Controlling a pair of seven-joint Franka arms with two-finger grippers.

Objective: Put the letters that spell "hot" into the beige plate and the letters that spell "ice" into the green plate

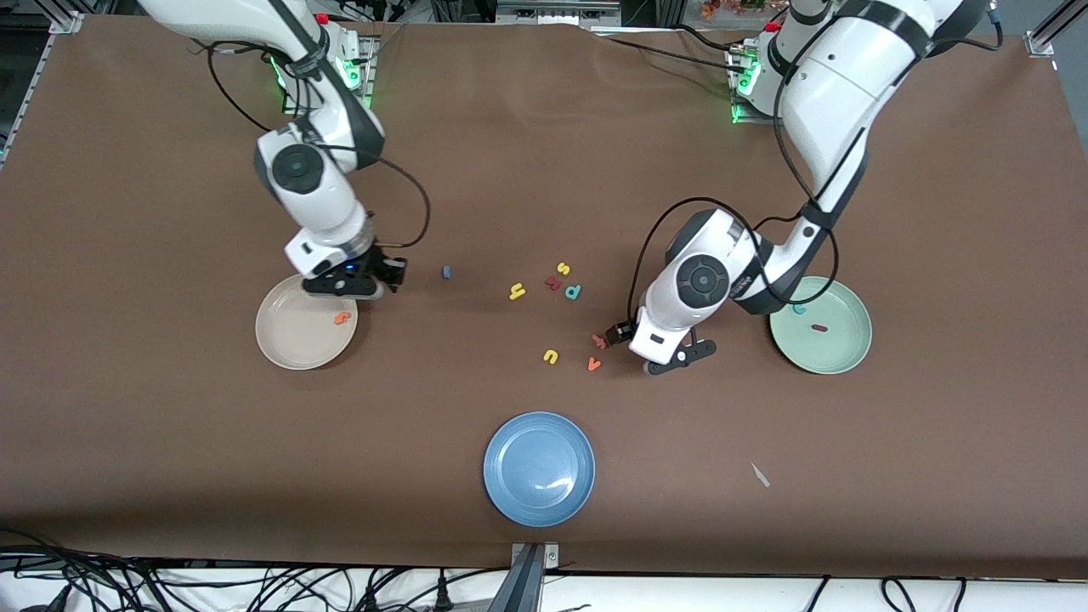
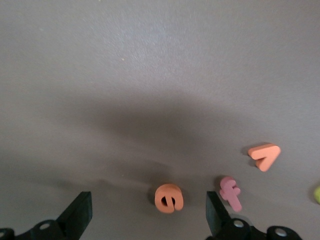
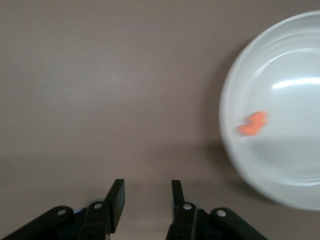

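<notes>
Lying between the left gripper's point(image 2: 147, 212) wide-spread fingers point(image 2: 79, 212), the orange e point(image 2: 169, 198) goes untouched

- Setting: robotics lab, test bench.
- Table point(image 1: 127, 425): covered in plain brown cloth, metal frame corners at 11 and 1 o'clock.
- Arm bases point(image 1: 748, 76): bolted on at 12 o'clock, green status lights.
- Cables point(image 1: 255, 586): loose bundles along 6 o'clock edge.

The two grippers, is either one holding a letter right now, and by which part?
Neither holds anything. The left gripper is open around the orange e lying on the table. The right gripper is open and empty beside the beige plate.
</notes>
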